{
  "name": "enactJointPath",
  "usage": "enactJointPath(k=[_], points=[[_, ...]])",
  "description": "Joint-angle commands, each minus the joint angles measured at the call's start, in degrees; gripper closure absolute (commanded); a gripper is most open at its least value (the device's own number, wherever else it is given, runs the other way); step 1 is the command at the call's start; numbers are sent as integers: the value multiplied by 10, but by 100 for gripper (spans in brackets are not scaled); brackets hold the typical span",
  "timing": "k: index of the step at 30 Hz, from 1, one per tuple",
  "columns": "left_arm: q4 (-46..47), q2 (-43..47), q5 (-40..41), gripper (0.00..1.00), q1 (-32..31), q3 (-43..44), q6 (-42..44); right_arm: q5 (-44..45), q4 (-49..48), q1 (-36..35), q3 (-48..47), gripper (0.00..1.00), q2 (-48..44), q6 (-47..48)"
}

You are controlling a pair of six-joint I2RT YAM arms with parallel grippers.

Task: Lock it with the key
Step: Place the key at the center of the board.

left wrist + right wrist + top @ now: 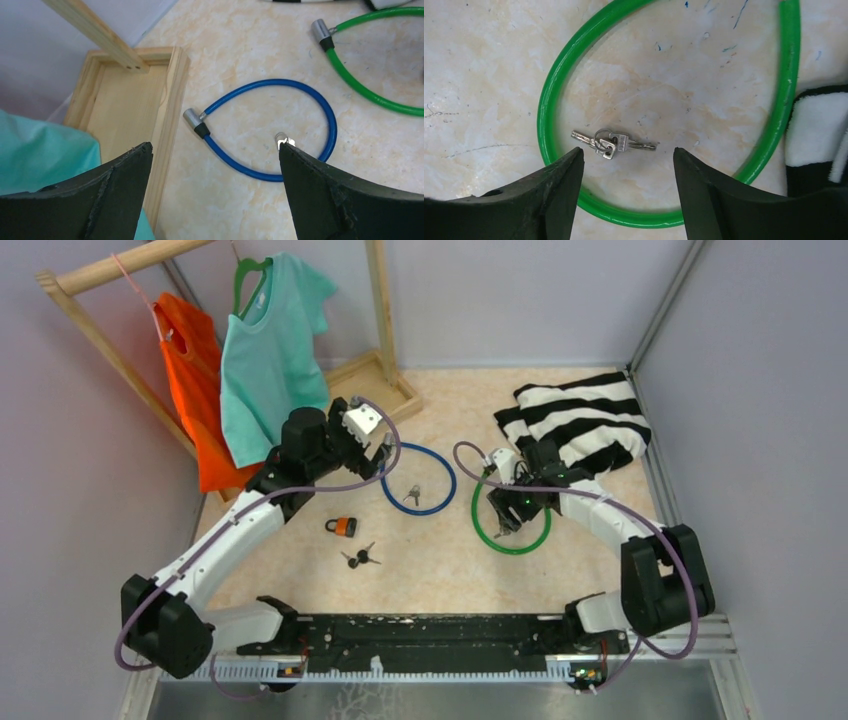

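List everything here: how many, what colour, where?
rack: 1, wood, far left
top: 1, orange, on rack
T-shirt: 1, teal, on rack
cloth: 1, striped black-white, far right
blue cable: 1, blue, mid-table
green cable: 1, green, right of it
padlock: 1, orange, near blue cable
blue-loop keys: 1 bunch, silver, inside blue cable
green-loop keys: 1 bunch, silver, inside green cable
black keys: 1 bunch, black-headed, beside padlock
left gripper: 1, black, open over blue cable
right gripper: 1, black, open over green-loop keys

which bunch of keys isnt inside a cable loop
The black-headed keys beside the orange padlock. One other bunch lies inside the blue cable, another inside the green cable.
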State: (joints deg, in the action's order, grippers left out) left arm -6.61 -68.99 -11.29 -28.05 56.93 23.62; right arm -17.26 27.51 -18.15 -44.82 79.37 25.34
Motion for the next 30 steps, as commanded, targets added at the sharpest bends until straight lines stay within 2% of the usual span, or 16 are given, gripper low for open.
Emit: enactJointPath(k=[1,7,12,16,19,23,27,30], points=[[15,42,30,0,20,-36,-22,10,-10,-4,-27,32,-61,-10],[31,60,35,0,49,-73,-45,48,16,0,-88,20,-79,-23],[37,74,26,0,79,-81,-54,122,31,1,-153,15,-75,-76],[70,100,-21,0,139,-107,-97,174,-17,12,-153,1,-106,-106],[113,121,-65,0,180,-134,-125,165,-50,34,-150,1,-122,-138],[157,124,-96,0,187,-150,-130,148,-69,64,-171,1,-108,-183],[150,96,-118,0,190,-131,-137,121,-49,66,-212,1,-80,-157],[181,88,-121,0,195,-143,-161,122,-74,68,-192,1,-90,-152]])
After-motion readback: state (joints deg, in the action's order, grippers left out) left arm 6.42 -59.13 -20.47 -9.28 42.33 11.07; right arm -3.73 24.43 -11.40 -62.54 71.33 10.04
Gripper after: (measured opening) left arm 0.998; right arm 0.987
